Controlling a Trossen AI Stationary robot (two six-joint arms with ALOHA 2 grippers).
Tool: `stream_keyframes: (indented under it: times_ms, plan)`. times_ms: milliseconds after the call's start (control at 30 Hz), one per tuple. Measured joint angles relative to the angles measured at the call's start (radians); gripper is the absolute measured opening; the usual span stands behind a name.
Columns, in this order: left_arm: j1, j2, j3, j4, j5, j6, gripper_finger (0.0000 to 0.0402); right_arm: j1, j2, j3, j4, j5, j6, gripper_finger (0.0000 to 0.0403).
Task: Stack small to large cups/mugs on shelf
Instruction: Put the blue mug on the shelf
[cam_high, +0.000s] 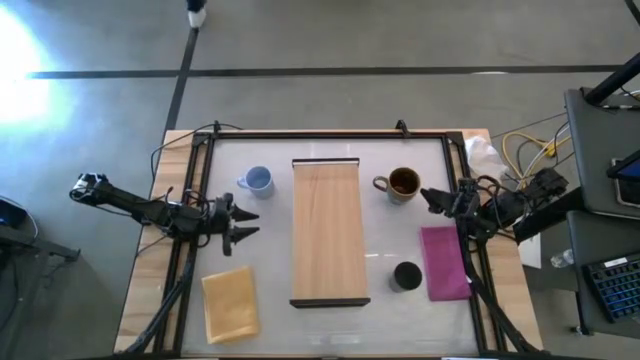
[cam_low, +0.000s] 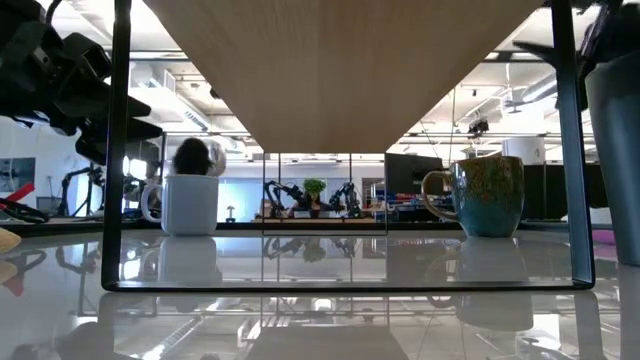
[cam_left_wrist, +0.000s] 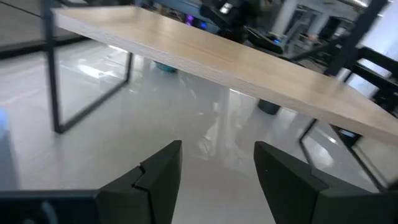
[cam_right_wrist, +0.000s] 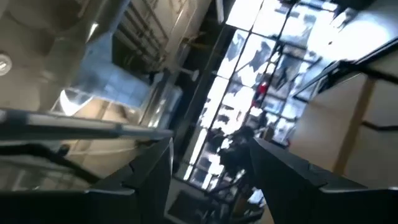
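The light-wood shelf (cam_high: 328, 232) stands on dark legs in the middle of the table. The light-blue mug (cam_high: 257, 180) stands upright on the table left of the shelf's far end; it also shows in the low view (cam_low: 190, 203). The brown mug (cam_high: 402, 184) stands upright right of the far end. The black cup (cam_high: 406, 275) stands right of the near end. My left gripper (cam_high: 252, 223) is open and empty, just nearer than the light-blue mug, pointing at the shelf (cam_left_wrist: 217, 56). My right gripper (cam_high: 430, 197) is open and empty, just right of the brown mug.
A yellow cloth (cam_high: 231, 303) lies at the near left and a magenta cloth (cam_high: 443, 262) at the right, beside the black cup. A dark frame (cam_high: 200, 140) borders the table. Cables and a keyboard (cam_high: 610, 285) lie off the right edge.
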Motion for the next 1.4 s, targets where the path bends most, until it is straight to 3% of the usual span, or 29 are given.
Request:
stream_keyframes:
  times_ms: [133, 367, 467, 567, 700, 833, 967, 1067, 1400]
  plan:
    - [0.000, 0.001, 0.000, 0.000, -0.034, 0.000, 0.0187, -0.050, 0.075, 0.073, -0.006, -0.032, -0.081, 0.0210]
    - [0.000, -0.001, 0.000, 0.002, -0.042, 0.079, 0.0187, -0.179, 0.383, 0.399, -0.013, 0.030, -0.501, 0.0210]
    - [0.000, 0.000, 0.000, 0.024, -0.041, 0.078, 0.0187, -0.242, 0.486, 0.517, -0.101, 0.078, -0.469, 0.0210]
    - [0.000, 0.002, 0.000, 0.118, -0.041, 0.075, 0.0187, -0.300, 0.548, 0.605, -0.298, 0.028, -0.299, 0.0210]
    - [0.001, 0.001, 0.000, 0.319, -0.059, -0.114, 0.0187, -0.378, 0.615, 0.691, -0.568, -0.050, -0.006, 0.0210]
    - [0.002, 0.000, 0.000, 0.459, -0.121, -0.150, 0.0187, -0.400, 0.664, 0.766, -0.667, -0.052, 0.106, 0.0210]
    - [0.002, 0.002, 0.000, 0.633, -0.119, -0.151, 0.0187, -0.399, 0.702, 0.838, -0.647, -0.053, 0.001, 0.0210]
    - [0.002, 0.000, 0.000, 0.754, -0.120, -0.151, 0.0187, -0.399, 0.737, 0.901, -0.649, -0.115, -0.124, 0.0210]
    - [0.005, -0.013, 0.003, 0.919, -0.259, -0.131, 0.0187, -0.400, 0.856, 1.092, -0.663, -0.148, -0.275, 0.0210]
